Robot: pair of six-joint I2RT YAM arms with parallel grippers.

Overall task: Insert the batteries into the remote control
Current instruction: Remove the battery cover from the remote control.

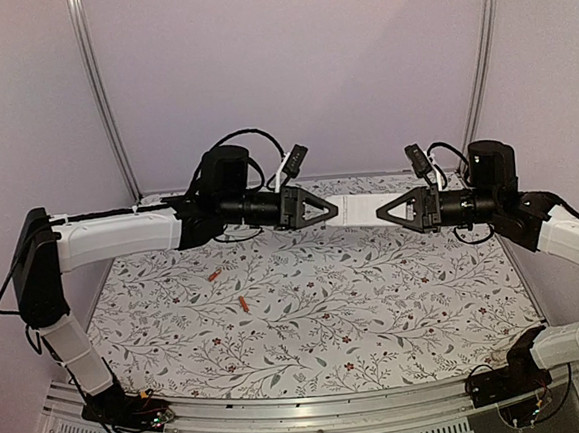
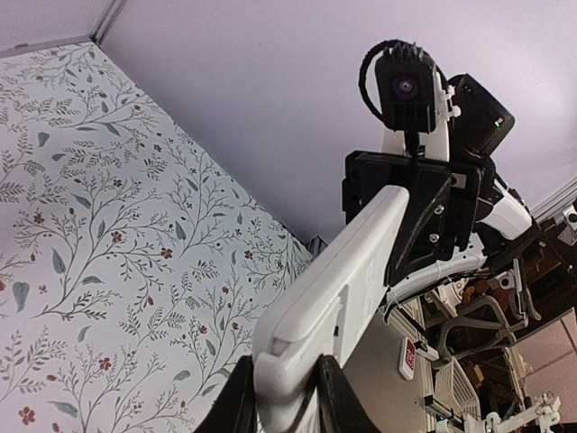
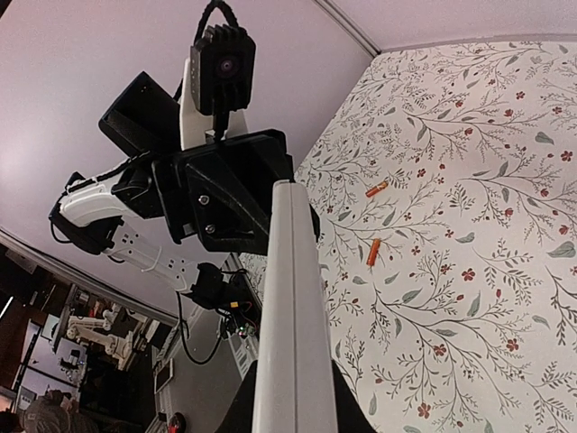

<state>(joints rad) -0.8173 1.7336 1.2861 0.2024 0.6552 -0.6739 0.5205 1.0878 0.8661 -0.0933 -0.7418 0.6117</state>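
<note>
We see the left gripper [image 1: 331,210] and right gripper [image 1: 381,209] each clamping a hidden end of the slim white rectangular remote control [image 1: 357,209]; tiny orange-red cylindrical batteries [image 1: 243,303] lie on the bench [image 1: 397,308].

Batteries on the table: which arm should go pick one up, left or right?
Probably left. Both grippers grip the remote control in the air. The batteries lie on the left half of the table, closer to the left gripper than the right gripper, which could hold the remote control alone.

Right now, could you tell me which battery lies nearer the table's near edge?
The right-hand battery; the other battery lies farther back, to its left.
</note>
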